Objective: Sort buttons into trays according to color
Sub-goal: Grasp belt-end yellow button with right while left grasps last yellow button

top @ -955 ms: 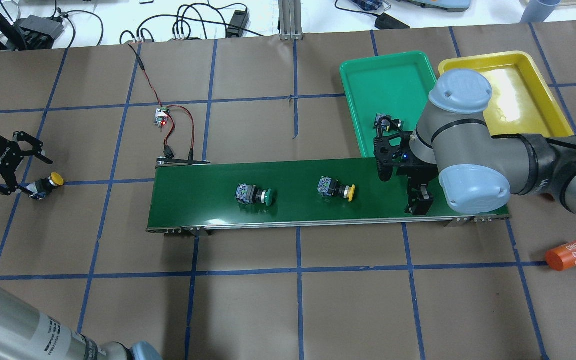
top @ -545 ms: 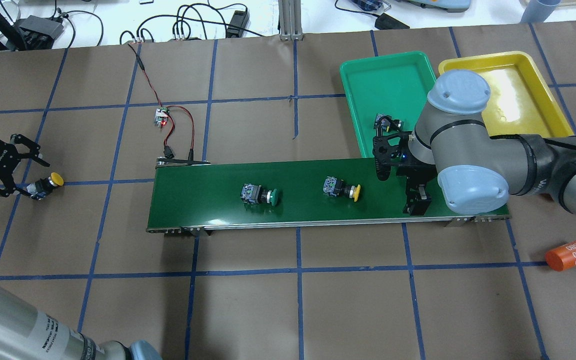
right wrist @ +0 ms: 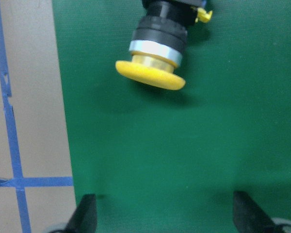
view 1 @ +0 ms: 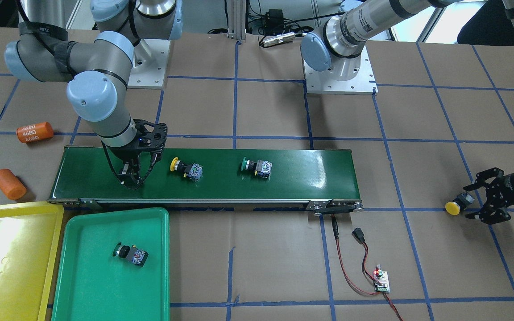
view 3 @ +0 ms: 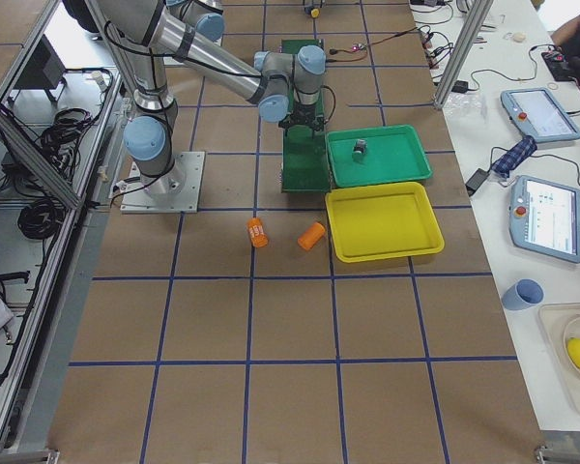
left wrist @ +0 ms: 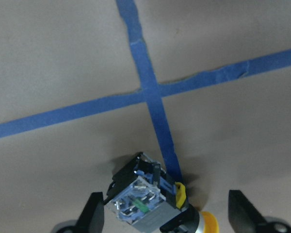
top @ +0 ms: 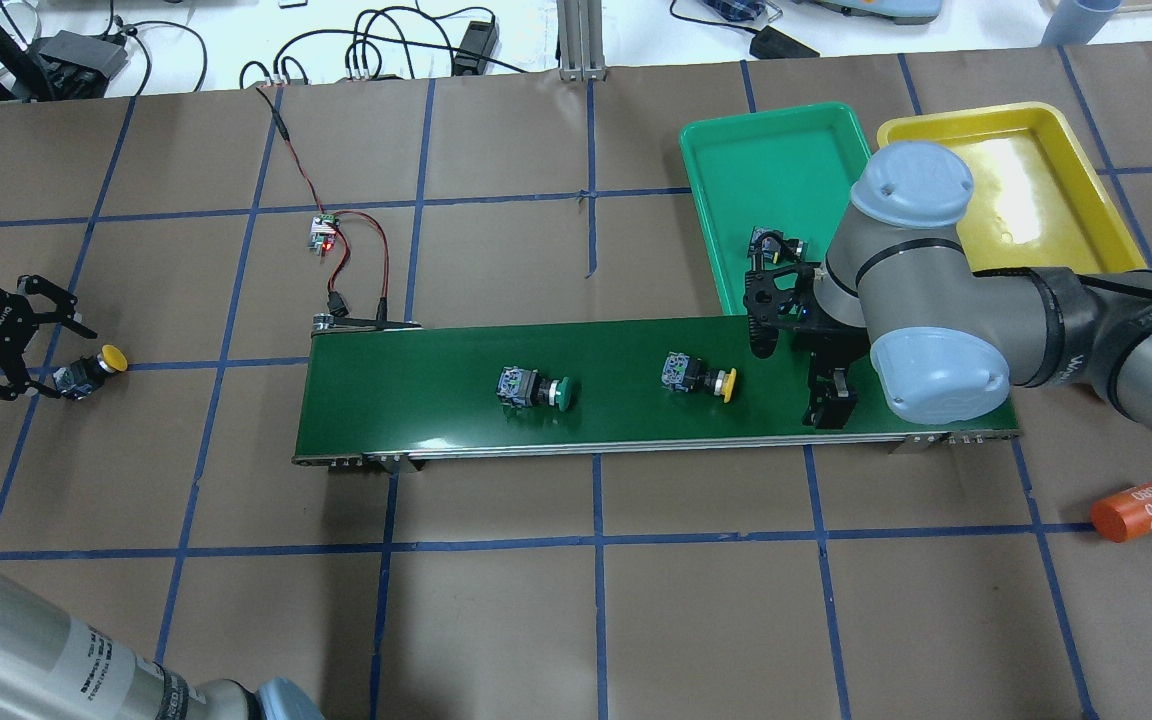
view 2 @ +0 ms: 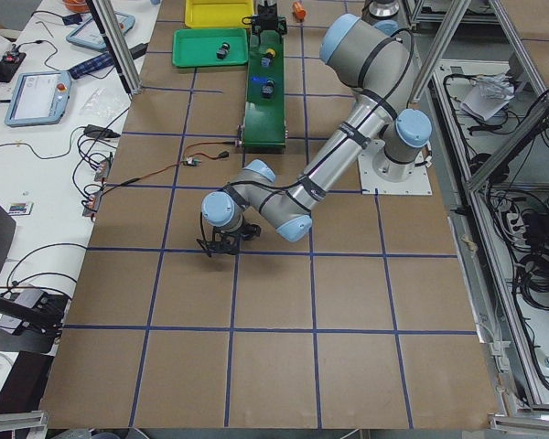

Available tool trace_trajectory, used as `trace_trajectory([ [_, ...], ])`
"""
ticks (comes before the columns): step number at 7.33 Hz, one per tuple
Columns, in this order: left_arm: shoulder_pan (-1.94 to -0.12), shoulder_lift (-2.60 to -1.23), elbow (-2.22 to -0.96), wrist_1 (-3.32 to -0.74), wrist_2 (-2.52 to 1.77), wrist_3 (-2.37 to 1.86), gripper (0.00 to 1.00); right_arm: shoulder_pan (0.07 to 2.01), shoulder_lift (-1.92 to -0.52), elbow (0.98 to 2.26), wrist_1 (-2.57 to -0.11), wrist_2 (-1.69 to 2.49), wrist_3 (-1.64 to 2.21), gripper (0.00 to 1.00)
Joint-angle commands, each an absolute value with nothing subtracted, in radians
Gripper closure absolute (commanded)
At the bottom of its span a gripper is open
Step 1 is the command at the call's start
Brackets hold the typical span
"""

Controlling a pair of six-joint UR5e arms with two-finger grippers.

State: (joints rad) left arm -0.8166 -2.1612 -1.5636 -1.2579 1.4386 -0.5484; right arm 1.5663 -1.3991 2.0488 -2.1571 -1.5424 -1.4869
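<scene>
Hovering right claw spread near belt edge, yellow button beside.

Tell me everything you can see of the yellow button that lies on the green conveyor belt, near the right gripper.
The yellow button lies on its side on the dark green conveyor belt and touches nothing else. It has a wide, flat yellow cap, a silvery ring, a black collar and a grey-blue contact block with a small yellow tab. It looks like plastic, the ring like metal. Its cap points toward the right gripper, which is open and apart from it.
</scene>
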Motion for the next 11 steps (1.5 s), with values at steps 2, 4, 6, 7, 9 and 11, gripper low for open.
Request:
trace_trajectory([
  [2,-0.824,-2.154,-1.594,-1.256,1.439,-0.581,0.09,1.566,-1.401,2.055,-2.161,-1.542,-1.399,0.0],
  [4,-0.827,-2.164,-1.595,-1.255,1.44,-0.587,0.12,1.566,-1.407,2.057,-2.16,-1.539,-1.285,0.0],
  [6,-0.828,-2.169,-1.589,-1.24,1.442,-0.585,0.35,1.568,-1.423,2.06,-2.154,-1.542,-1.246,0.0],
  [7,-0.844,-2.16,-1.591,-1.238,1.446,-0.58,0.45,1.568,-1.424,2.06,-2.146,-1.537,-1.244,0.0],
  [9,-0.885,-2.135,-1.591,-1.238,1.454,-0.571,0.7,1.569,-1.414,2.06,-2.146,-1.531,-1.246,0.0],
  [11,-0.888,-2.134,-1.574,-1.238,1.456,-0.575,0.77,1.577,-1.414,2.06,-2.149,-1.537,-1.249,0.0],
])
